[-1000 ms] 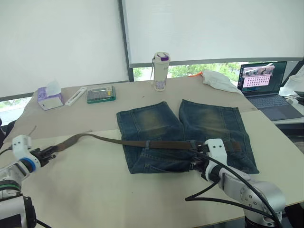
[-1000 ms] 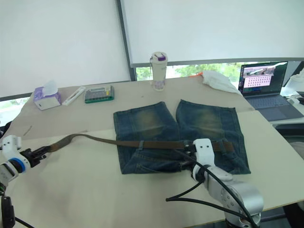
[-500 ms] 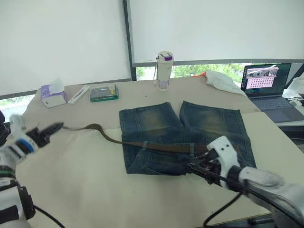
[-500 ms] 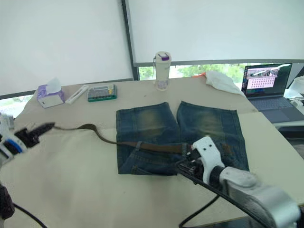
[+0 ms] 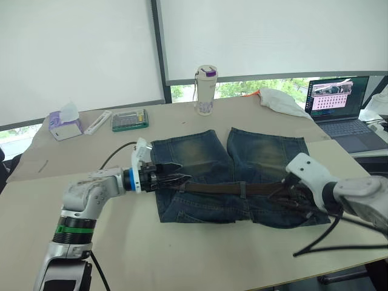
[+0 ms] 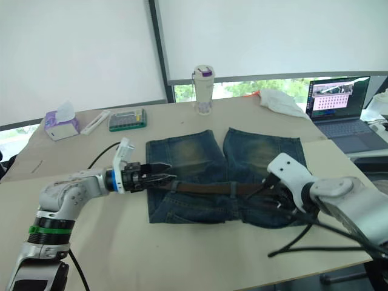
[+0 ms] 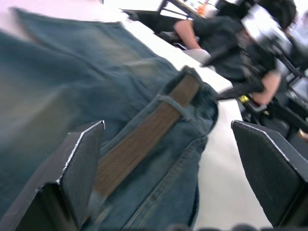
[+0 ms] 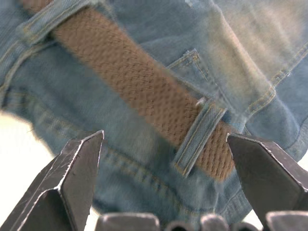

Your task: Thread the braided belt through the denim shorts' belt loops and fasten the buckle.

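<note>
The braided belt [image 5: 212, 188] runs crosswise through the waistband of the denim shorts [image 5: 194, 154]. The left gripper [image 5: 173, 179] hangs spread at one end. The right gripper [image 5: 290, 197], also spread, sits at the other.

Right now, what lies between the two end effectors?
In the left eye view, the belt runs along the shorts' waistband from the left end effector to the right end effector, under a belt loop.

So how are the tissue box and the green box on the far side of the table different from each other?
The tissue box is purple and white with a tissue sticking out of its top, while the green box is flat and low with nothing poking out. The tissue box sits nearer the table's left edge; the green box lies further in, beyond a white bar-shaped object between them. Both rest on the table, apart from the denim shorts.
</note>
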